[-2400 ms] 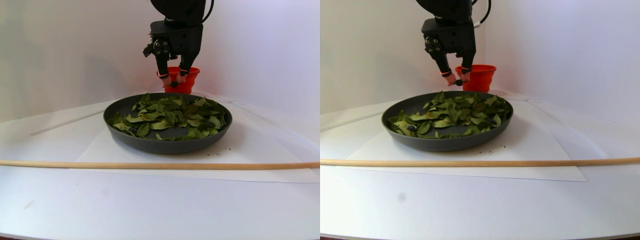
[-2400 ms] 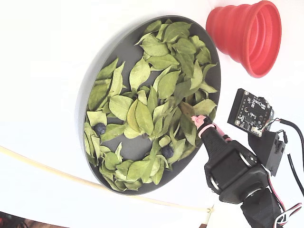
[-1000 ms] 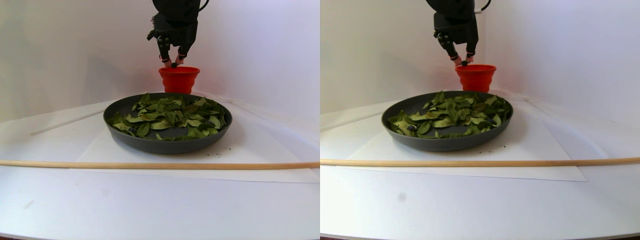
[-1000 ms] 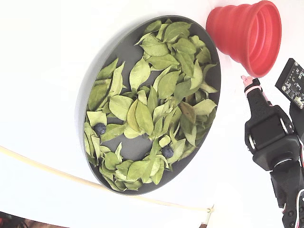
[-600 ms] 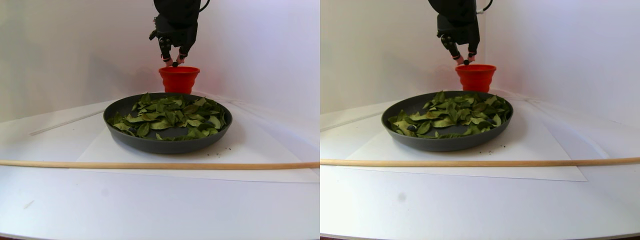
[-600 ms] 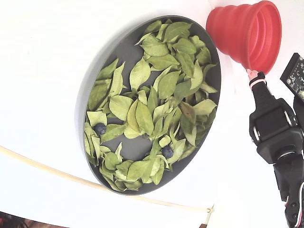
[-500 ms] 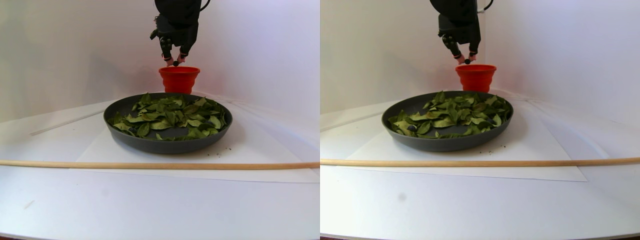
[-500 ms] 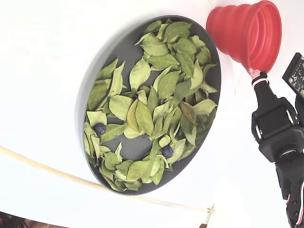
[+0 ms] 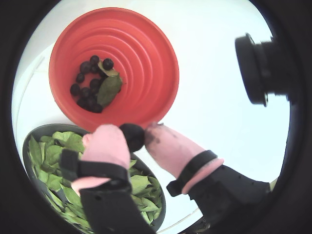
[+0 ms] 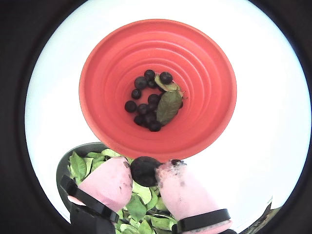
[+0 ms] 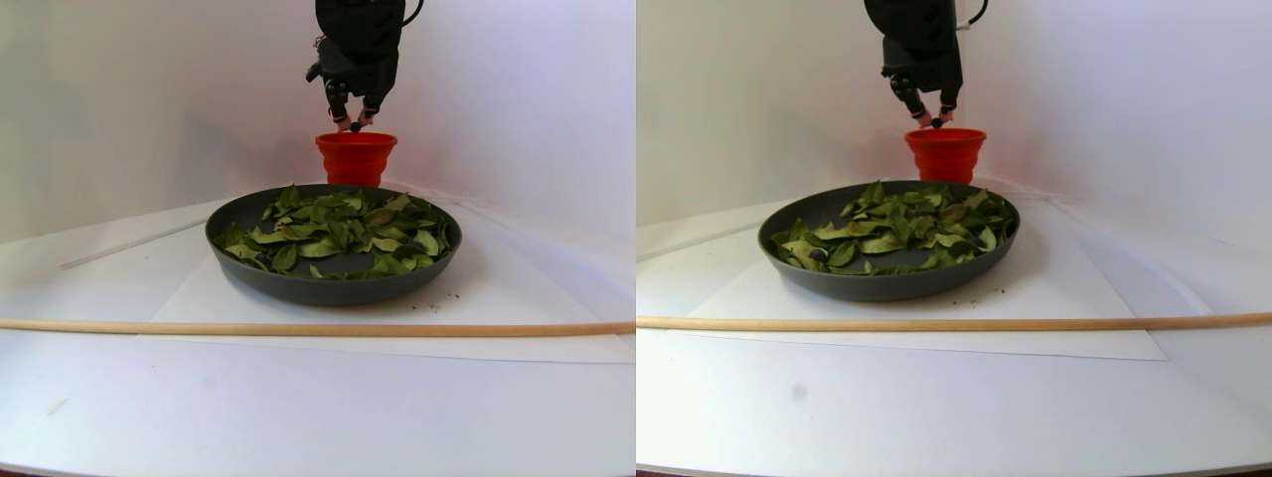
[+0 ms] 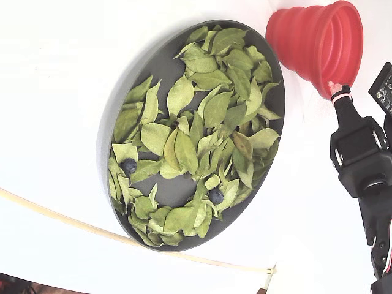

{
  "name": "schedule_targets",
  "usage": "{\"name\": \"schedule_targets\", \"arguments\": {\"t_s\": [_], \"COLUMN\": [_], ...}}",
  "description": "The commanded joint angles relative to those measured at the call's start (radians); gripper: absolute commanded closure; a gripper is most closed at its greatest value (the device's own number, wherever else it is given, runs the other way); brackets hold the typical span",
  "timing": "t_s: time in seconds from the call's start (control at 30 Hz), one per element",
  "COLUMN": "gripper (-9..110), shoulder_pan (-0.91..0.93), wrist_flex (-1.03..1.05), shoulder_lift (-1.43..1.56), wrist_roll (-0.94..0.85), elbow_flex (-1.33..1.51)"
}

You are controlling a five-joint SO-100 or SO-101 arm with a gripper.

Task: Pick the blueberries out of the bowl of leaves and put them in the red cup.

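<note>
My gripper has pink-tipped fingers and is shut on a dark blueberry. It hangs just above the near rim of the red cup, as the stereo pair view shows at the gripper and the cup. Inside the cup lie several blueberries and a green leaf. The dark grey bowl holds many green leaves and two blueberries, one near its left rim and one lower down.
A long wooden stick lies across the table in front of the bowl. The bowl sits on a white sheet. A black camera module juts out beside the gripper. White walls stand close behind the cup.
The gripper has risen from the bowl's edge with the blueberry and travelled to the red cup, now hanging over its near rim. The bowl's contents stay unchanged.
</note>
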Motion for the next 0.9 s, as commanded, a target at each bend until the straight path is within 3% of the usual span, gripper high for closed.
{"name": "schedule_targets", "arguments": {"t_s": [0.0, 0.87], "gripper": [92, 91], "shoulder_pan": [0.017, 0.025], "wrist_flex": [-0.023, -0.023], "shoulder_lift": [0.028, -0.114], "wrist_roll": [0.005, 0.029], "elbow_flex": [-0.089, -0.301]}}
